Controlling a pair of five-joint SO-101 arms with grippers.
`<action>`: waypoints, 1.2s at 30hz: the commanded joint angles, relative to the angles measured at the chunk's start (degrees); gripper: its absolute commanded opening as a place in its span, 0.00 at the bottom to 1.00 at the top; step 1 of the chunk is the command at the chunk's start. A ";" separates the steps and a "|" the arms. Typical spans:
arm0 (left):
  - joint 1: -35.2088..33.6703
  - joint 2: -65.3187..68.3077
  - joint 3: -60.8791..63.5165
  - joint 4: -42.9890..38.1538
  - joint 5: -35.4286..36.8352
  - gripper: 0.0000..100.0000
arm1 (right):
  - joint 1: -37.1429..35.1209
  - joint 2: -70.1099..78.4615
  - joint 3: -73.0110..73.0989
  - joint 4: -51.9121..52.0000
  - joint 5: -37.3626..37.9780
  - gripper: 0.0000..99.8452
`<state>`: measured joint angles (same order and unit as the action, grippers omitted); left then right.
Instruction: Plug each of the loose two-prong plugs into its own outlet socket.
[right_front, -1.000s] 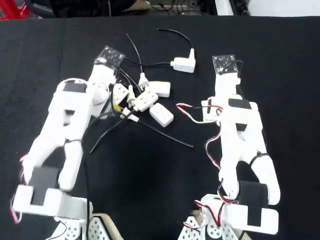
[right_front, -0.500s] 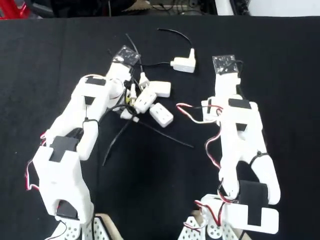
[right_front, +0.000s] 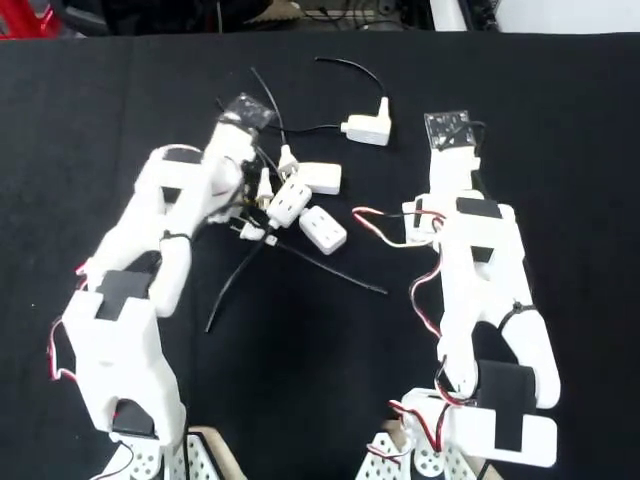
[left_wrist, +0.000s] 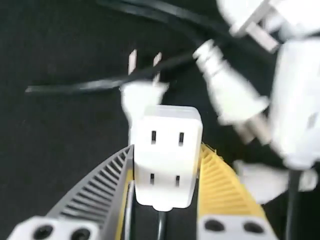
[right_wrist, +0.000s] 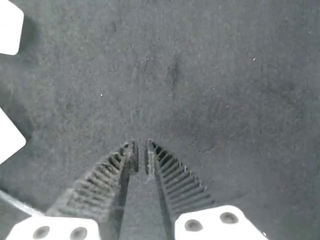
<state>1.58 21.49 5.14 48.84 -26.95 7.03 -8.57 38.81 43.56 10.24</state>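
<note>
My left gripper (left_wrist: 166, 149) clamps a socket (left_wrist: 167, 165). The nearest plug (left_wrist: 141, 96) lies just beyond it, prongs facing away. Advancing risks shoving it into the tangled cords (left_wrist: 75, 87). My right gripper (right_wrist: 141, 152), closed on nothing, braces nothing.

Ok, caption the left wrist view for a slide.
Left gripper clamps a white outlet block, a loose two-prong plug lying just beyond it.
</note>
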 joint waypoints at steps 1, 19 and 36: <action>-2.68 -2.55 -11.47 16.62 -2.02 0.03 | 0.26 -0.13 -0.22 -0.88 0.18 0.03; -1.98 -38.51 12.97 42.55 -22.68 0.03 | 0.26 0.04 -0.13 -0.97 0.18 0.03; -3.74 -93.71 77.76 10.02 -40.79 0.22 | 0.26 -0.22 0.04 -0.88 2.11 0.03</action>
<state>-1.93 -65.27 79.78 59.38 -66.86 7.03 -8.57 38.90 43.56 11.91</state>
